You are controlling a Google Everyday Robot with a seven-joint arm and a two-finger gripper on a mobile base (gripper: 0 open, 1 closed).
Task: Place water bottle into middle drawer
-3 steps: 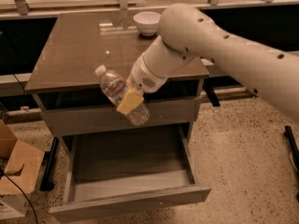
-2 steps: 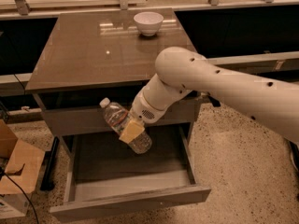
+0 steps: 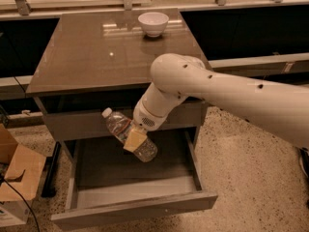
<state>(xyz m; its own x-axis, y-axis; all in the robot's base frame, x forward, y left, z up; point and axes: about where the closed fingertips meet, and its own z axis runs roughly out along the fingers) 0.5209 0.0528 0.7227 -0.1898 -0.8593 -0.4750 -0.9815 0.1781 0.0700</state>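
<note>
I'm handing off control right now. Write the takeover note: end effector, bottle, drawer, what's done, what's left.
End effector: shut on the water bottle, which is tilted with its cap up-left, in the air above the open middle drawer.
Done: drawer is pulled out, bottle is grasped and over it.
Left: lower the bottle onto the drawer floor, release, retract.
The white bowl on the cabinet top is not part of the job.

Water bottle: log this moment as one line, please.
phase: placing | gripper: shut on water bottle, above open middle drawer | water bottle: tilted, cap up-left, not yet in middle drawer
</note>
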